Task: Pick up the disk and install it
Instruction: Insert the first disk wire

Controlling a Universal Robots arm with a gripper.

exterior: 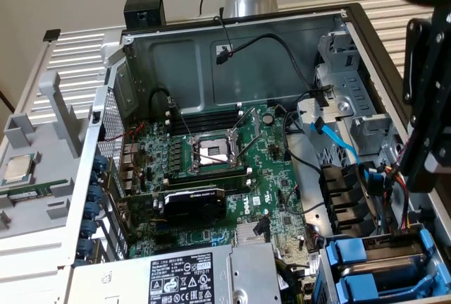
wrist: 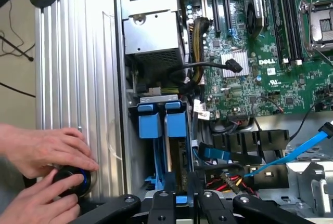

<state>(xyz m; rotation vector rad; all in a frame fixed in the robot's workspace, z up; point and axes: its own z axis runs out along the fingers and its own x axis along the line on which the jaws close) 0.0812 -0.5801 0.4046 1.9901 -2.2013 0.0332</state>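
1. Black gripper (wrist: 179,203) linkages sit nearest the wrist camera, with the two fingers reaching down toward a thin edge between the blue carriers. The fingers are drawn fairly close together, and they are still above the disk (wrist: 174,154), not yet touching it.

2. Just beyond the fingertips, the disk stands on edge in the drive bay (wrist: 134,146), its long axis running straight away from the gripper toward the power supply (wrist: 151,31). Two blue carrier handles (wrist: 161,122) mark its far end. So the disk lies directly under and ahead of the gripper, in line with it, not off to a side.

3. In the exterior view the same blue carriers (exterior: 373,269) sit in the case's near corner on the exterior view's right, with the dark arm (exterior: 426,120) hanging above that side.

4. Beside the case, a person's hands (wrist: 44,169) rest on a round black knob (wrist: 75,180) on the ribbed metal bench (wrist: 78,78).

5. Farther off lie the green motherboard (wrist: 260,52) and the open processor socket (wrist: 322,26).
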